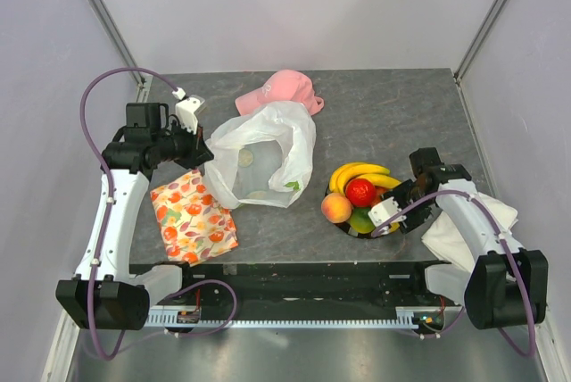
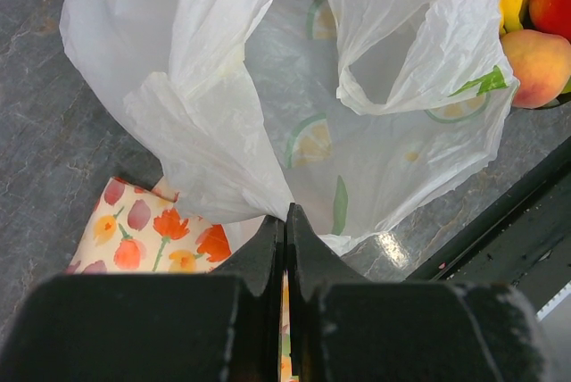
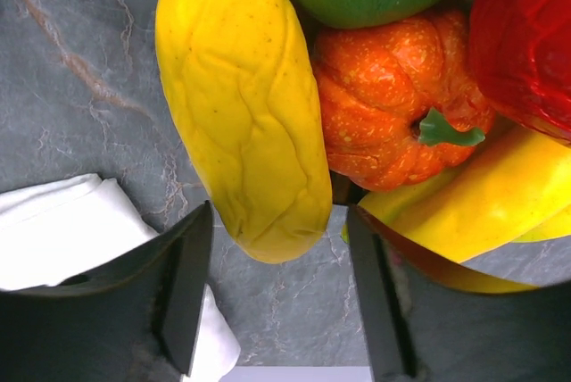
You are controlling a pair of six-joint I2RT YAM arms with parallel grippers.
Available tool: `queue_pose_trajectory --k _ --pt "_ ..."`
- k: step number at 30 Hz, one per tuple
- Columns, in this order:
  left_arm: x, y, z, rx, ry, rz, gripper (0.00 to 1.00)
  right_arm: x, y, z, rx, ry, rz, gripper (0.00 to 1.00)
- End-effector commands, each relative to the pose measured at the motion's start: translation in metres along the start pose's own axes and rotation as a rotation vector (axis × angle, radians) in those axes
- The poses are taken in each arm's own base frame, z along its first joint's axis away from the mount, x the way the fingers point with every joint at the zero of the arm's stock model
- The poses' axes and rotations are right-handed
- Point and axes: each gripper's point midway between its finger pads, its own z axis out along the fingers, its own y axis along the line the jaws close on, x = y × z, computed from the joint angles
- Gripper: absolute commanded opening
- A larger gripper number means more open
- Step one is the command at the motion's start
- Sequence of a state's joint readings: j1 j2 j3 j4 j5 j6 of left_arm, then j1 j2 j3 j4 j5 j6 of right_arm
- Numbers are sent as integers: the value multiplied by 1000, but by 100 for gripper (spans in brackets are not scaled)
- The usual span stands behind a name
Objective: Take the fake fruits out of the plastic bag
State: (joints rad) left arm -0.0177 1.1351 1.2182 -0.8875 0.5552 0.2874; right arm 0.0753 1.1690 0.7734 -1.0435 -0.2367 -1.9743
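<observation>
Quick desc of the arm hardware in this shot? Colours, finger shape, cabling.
Both arms are white shell links with black joint housings: left arm, right arm. A purple cable loops alongside each from base to wrist. The left gripper and right gripper have matte black fingers, flat-sided and tapering toward the tips, behind white wrist pieces. No markings are readable.

Plastic bag [image 1: 268, 154] mid-table, mouth open upward, left gripper [image 1: 203, 152] at its left edge. Right of it, piled: bananas [image 1: 357, 172], red fruit [image 1: 360, 192], peach [image 1: 336, 209], lime [image 1: 361, 220]; right gripper [image 1: 379, 221] touching the pile. Pink cap [image 1: 281, 89] behind the bag.
</observation>
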Motion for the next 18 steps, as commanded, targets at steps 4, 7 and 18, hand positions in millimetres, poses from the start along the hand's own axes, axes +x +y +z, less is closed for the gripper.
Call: queue_pose_trajectory --k 4,7,18 --pt "-9 -6 -4 23 -33 -11 2 -1 -8 -8 33 11 -93 78" --pt "-9 -7 -4 30 -37 -12 2 3 -14 -16 53 35 -68 90" --pt "-9 -15 -5 59 -58 -15 2 4 -1 -61 68 104 11 98"
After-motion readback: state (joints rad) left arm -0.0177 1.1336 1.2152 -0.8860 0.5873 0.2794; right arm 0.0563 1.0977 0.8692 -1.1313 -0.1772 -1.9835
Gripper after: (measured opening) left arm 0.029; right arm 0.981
